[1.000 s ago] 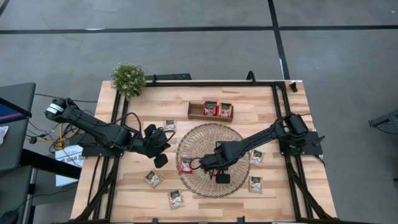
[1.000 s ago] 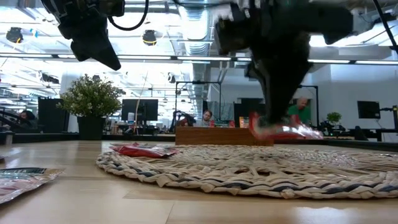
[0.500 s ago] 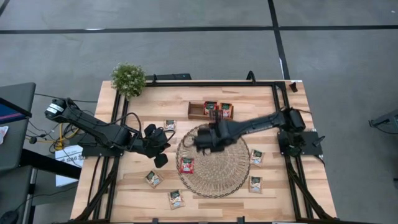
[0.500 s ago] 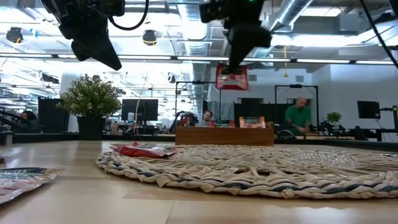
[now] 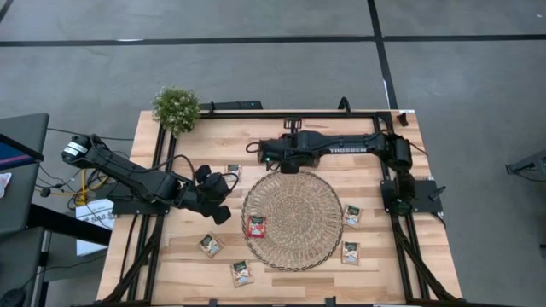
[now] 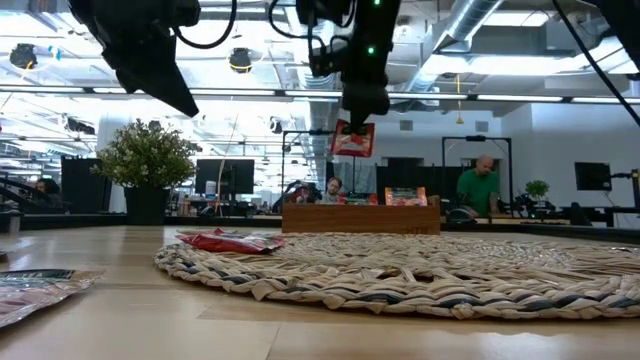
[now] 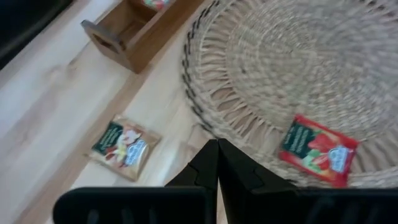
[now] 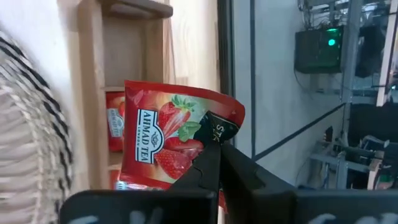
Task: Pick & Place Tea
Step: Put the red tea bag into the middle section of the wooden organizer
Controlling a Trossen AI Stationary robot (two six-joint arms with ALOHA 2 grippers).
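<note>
My right gripper (image 5: pixel 271 157) hangs above the middle of the wooden tray (image 5: pixel 312 160), shut on a red tea sachet (image 8: pixel 166 138). The low view shows this sachet (image 6: pixel 353 139) in the air over the tray (image 6: pixel 360 217). Red sachets (image 8: pixel 114 121) stand in the tray. Another red sachet (image 5: pixel 256 226) lies flat on the round woven mat (image 5: pixel 290 220). Several whitish sachets lie flat on the wood, one of them (image 5: pixel 233 170) beside my left gripper (image 5: pixel 220 213). That gripper is shut, holds nothing, and hovers left of the mat. My right gripper pinches the red sachet at one edge, near a corner (image 8: pixel 217 129), between its two fingers. The fingers slant down from above. The sachet hangs below them, slightly tilted, clear of the tray and the mat.
A potted plant (image 5: pixel 176 108) stands at the far left corner. Whitish sachets lie near the front edge (image 5: pixel 241 273) and right of the mat (image 5: pixel 351 215). A black frame (image 5: pixel 375 115) runs along the table's sides. People sit in the room beyond the table.
My right gripper has risen from the near part of the mat and swung toward the table's far edge, turning as it went, to stand over the tray's middle. The red sachet it holds has been lifted clear of the mat and now hangs high.
</note>
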